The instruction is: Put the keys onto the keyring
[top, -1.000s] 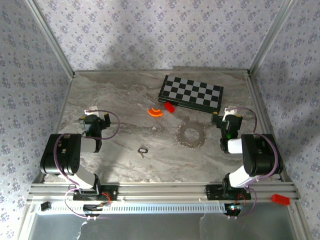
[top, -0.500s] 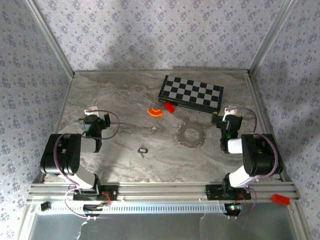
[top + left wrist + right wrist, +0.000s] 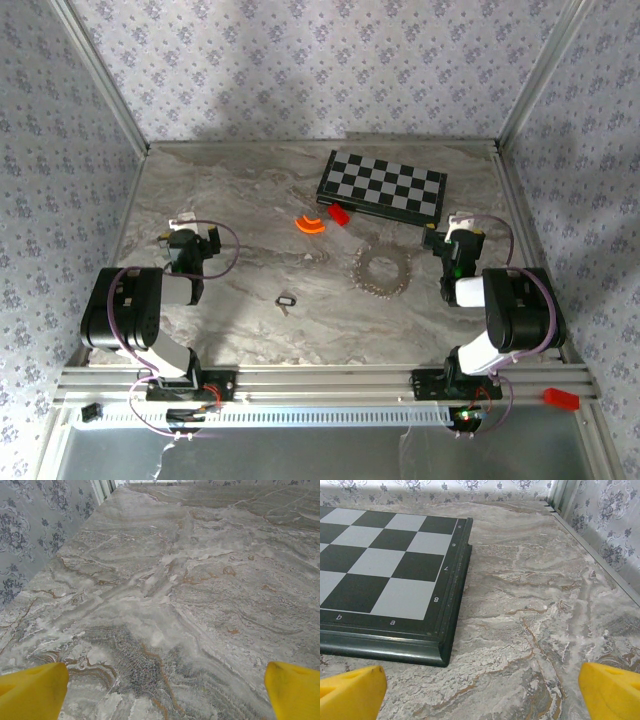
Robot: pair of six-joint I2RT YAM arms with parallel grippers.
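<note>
**Surface** [image 3: 250,200]: grey marbled slab, walled by flower-patterned panels on three sides.

**Key** [image 3: 287,300]: one tiny piece with a dark oblong head and a short silvery blade. It lies flat on the surface towards the near edge, between the two arms and closer to the left one. Nothing touches it, and it is well apart from the chain loop.

**Chain loop** [image 3: 382,268]: silvery ring of links, far larger than the key. It lies flat, right of centre, just left of the right arm and near the chessboard's front edge, but apart from it.

**Chessboard** [image 3: 382,186]: black and white squares with a dark rim, flat on the far right-centre of the surface and slightly turned.

**Red block** [image 3: 339,213]: small, just beside the chessboard's near-left corner. Whether the two touch cannot be told.

**Orange arc** [image 3: 310,225]: curved piece, just left of the red block and apart from it.

**Left claw** [image 3: 192,228]: wide open and empty, low over bare surface on the left side. In the wrist view the yellow fingertips [image 3: 32,690] sit at opposite edges with only marble between them.

**Right claw** [image 3: 460,228]: wide open and empty, on the right side. In the wrist view the yellow fingertips [image 3: 612,690] stand far apart, and the chessboard's corner lies ahead on the left, clear of them.
</note>
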